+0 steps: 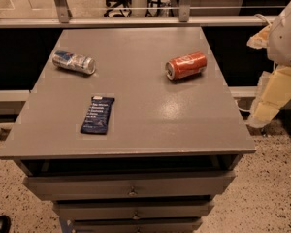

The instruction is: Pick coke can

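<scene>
The coke can, red-orange with white lettering and a silver top, lies on its side on the right rear part of the grey cabinet top, its silver end facing left. My gripper, cream-coloured below a white arm joint, hangs off the right edge of the cabinet. It is well to the right of the can, a little nearer the front, and touches nothing.
A silver-and-blue can lies on its side at the left rear. A dark blue snack bar wrapper lies flat at the left front. Drawers sit below the top. A rail runs behind the cabinet.
</scene>
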### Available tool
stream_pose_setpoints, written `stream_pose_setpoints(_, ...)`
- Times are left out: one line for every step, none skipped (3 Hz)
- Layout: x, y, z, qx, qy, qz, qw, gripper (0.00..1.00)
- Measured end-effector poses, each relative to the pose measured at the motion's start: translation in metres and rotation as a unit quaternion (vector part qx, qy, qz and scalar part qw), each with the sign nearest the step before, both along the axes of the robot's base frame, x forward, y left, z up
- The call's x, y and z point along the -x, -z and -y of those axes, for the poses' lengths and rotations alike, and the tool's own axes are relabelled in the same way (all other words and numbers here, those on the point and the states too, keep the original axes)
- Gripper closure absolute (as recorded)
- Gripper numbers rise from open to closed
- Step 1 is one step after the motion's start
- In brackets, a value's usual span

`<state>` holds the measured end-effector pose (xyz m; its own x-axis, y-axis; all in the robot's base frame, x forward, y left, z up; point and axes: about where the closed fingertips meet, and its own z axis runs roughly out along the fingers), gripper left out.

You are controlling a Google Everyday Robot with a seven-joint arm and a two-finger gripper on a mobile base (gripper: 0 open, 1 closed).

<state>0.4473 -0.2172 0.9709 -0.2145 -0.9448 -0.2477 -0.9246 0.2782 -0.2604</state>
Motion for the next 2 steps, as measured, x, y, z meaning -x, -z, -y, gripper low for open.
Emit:
stream_pose_setpoints(-0.029,0.012,0.005,-0.035,0.0,0.021,0.9992,0.0)
stream_pose_setpoints(-0.077,0.027,0.005,-0.076,-0.007,0.045,0.996,0.0)
